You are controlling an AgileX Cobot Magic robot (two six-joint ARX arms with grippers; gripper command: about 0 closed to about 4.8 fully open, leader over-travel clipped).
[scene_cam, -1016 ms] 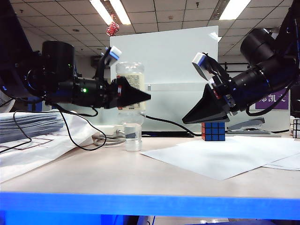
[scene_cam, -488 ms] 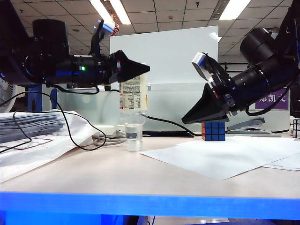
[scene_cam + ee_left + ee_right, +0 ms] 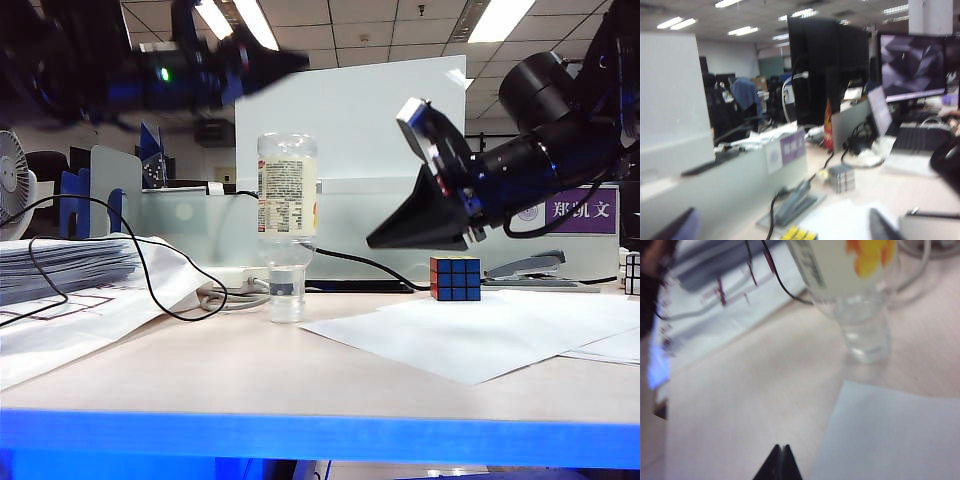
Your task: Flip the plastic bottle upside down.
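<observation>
An open-plan office. Ceiling panel lights (image 3: 240, 22) hang over desks with computer monitors (image 3: 912, 65), a keyboard (image 3: 920, 137) and a stapler (image 3: 527, 267).

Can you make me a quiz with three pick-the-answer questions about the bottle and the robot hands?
1. Where does the plastic bottle stand?
A. On the table, beside the white paper sheet
B. On top of the Rubik's cube
C. On the stack of papers

2. What colour is the fruit on the bottle's label?
A. Green
B. Orange-yellow
C. Purple

3. How is the bottle standing?
A. Lying on its side
B. Cap up
C. Cap down, alone

Answers:
1. A, its cap rests on the bare tabletop just left of the sheet in the exterior view.
2. B, the right wrist view shows orange-yellow fruit on the pale label.
3. C, the narrow neck and cap are at the bottom, the left hand is high above with its fingers apart, and the shut right hand hangs off to the side.
</observation>
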